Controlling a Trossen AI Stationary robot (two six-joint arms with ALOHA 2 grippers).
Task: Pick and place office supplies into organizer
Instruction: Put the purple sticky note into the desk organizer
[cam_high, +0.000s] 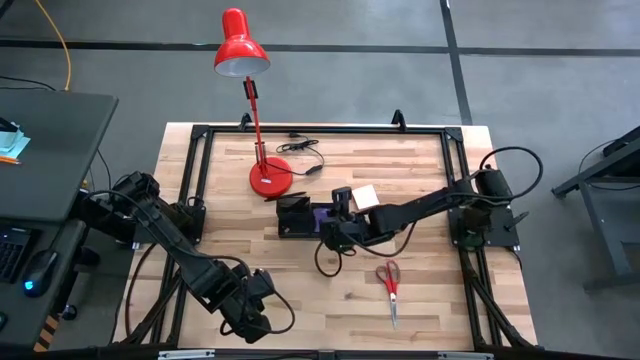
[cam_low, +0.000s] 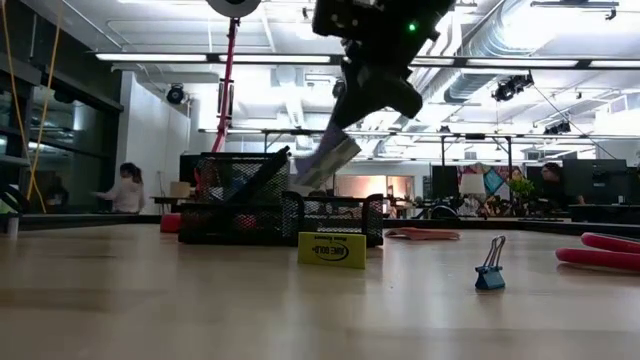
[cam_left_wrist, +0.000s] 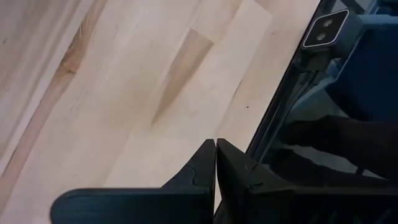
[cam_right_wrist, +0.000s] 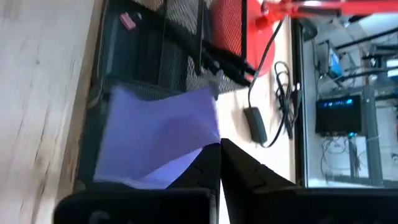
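Observation:
The black mesh organizer (cam_high: 295, 216) (cam_low: 270, 212) stands mid-table, in front of the red lamp's base. My right gripper (cam_low: 385, 100) (cam_right_wrist: 219, 163) hovers over it, shut on the purple note pad (cam_low: 325, 160) (cam_right_wrist: 158, 134). The pale yellow note pad (cam_high: 366, 196) lies flat on the table beside the right arm. The red-handled scissors (cam_high: 390, 282) lie flat toward the table's near right. A thin dark thing (cam_low: 262, 176) leans inside the organizer's taller part. My left gripper (cam_high: 252, 318) (cam_left_wrist: 215, 158) waits shut near the table's near edge. My right gripper pinches the purple note pad between its two fingers at one edge (cam_right_wrist: 200, 155), near a corner. The fingers come from above, slanting down toward the table's left. The pad is lifted clear and hangs tilted below the fingers, its lower end (cam_low: 305, 175) over the organizer's low compartment.
The red desk lamp (cam_high: 262, 120) with its round base (cam_high: 270, 178) and cord stands behind the organizer. A small yellow labelled block (cam_low: 332, 250) and a blue binder clip (cam_low: 490, 268) sit on the table nearer the low camera. Bare wood lies at the table's near left.

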